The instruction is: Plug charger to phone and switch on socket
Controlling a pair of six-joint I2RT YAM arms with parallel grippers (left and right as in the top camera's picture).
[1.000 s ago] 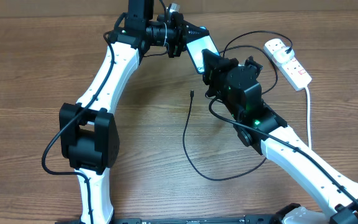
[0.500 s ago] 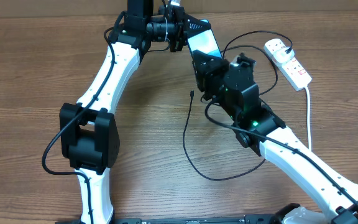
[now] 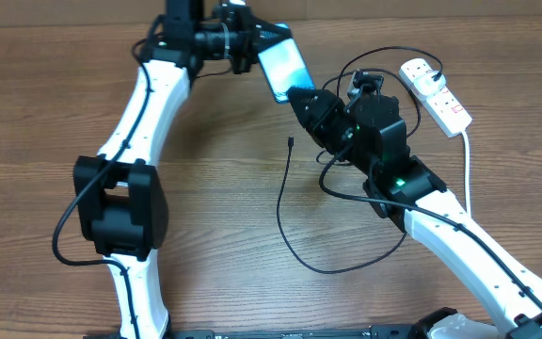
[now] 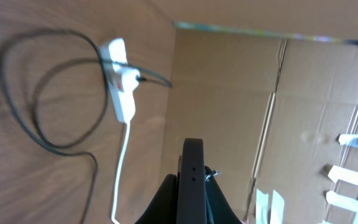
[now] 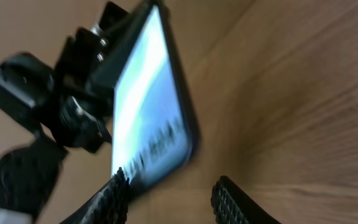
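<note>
Overhead, left end effector (image 3: 263, 45): up by the far edge of the worktop (image 3: 55, 122), clamped on the top end of the phone (image 3: 285, 68).
Overhead, phone: off the wood, tilted, its light blue screen facing up, near the middle of the far edge.
Overhead, right end effector (image 3: 305, 100): right at the phone's lower end; how wide it stands cannot be told from up here.
Overhead, charger (image 3: 280, 202): thin black cable looping across the centre of the worktop, the small tip (image 3: 291, 143) lying free on the wood, apart from the phone.
Overhead, socket (image 3: 436, 92): white strip towards the far right corner, with its white lead (image 3: 467, 169) running to the near edge.
Left wrist, phone (image 4: 193, 177): seen edge-on, a thin dark slab pinched between the two fingers.
Left wrist, socket (image 4: 122, 87): down on the wood beyond, with black cable loops beside it.
Right wrist, right end effector (image 5: 174, 198): fingers partly open, nothing between them.
Right wrist, phone (image 5: 151, 106): blurred, its bright screen just above the fingers, with the left end effector (image 5: 95, 74) gripping its far end.
</note>
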